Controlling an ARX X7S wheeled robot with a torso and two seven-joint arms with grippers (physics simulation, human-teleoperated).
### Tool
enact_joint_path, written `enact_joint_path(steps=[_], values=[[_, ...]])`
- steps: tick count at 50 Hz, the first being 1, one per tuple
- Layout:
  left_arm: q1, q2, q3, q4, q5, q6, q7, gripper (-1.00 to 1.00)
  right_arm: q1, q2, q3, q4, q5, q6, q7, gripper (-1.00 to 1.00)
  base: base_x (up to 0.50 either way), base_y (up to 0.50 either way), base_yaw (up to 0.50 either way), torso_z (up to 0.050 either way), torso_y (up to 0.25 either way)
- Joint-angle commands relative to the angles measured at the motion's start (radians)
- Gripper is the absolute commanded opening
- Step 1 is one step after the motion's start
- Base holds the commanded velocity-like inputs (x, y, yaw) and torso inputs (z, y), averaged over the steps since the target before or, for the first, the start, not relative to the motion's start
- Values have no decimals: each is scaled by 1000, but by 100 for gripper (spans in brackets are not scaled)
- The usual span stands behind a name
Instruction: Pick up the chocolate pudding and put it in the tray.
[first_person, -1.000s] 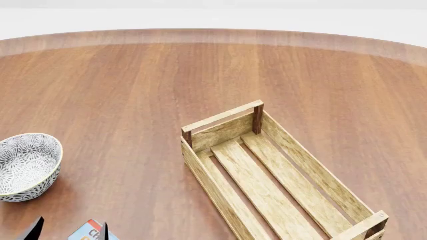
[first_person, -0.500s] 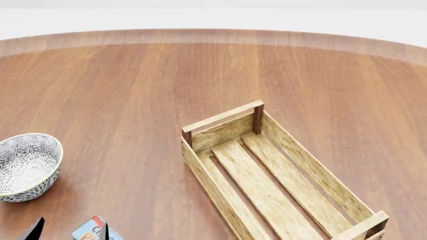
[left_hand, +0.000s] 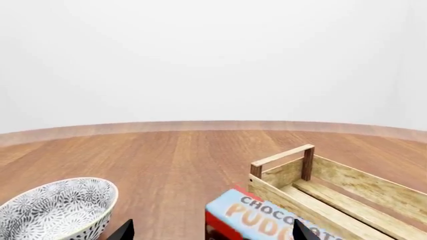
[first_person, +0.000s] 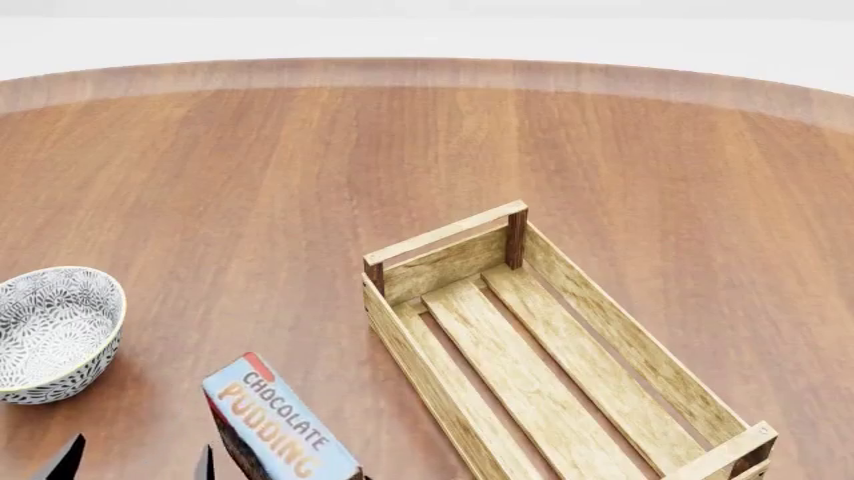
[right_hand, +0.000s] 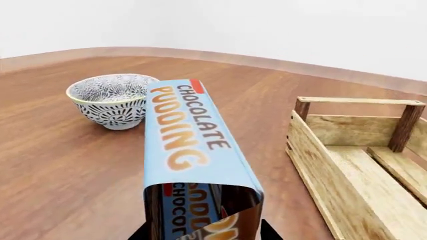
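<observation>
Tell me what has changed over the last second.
The chocolate pudding has come up into the head view: a second ago only its top corner showed at the bottom edge, now most of its light-blue face is visible, left of the tray. The right gripper appears to hold it. Tray and bowl have not moved.

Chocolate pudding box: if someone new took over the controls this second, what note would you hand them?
Right pincer: closed on the chocolate pudding, which is held up and tilted beside the tray, not over it.
Left pincer: open, holding nothing, close to the carton.
Tray: nothing seen in it.
Done: the pick-up.
Left: carry the carton over the tray, lower it, let go.
</observation>
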Motion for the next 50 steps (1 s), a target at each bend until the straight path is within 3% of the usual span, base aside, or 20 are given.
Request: enact_joint_path(steps=[1,29,50], values=[[0,-3,3,-1,-1,3,-5,100,22,46,48,-122,6,70,38,-100,0,0,0,0,0],[-6,-9,9,-10,-9,6,-10,100,94,110,169,-176,95,151,92,-100,0,0,0,0,0],[-10,-13,14,-12,-13,4,-17,100,118,142,267,-85,150,113,105,-100,0,0,0,0,0]])
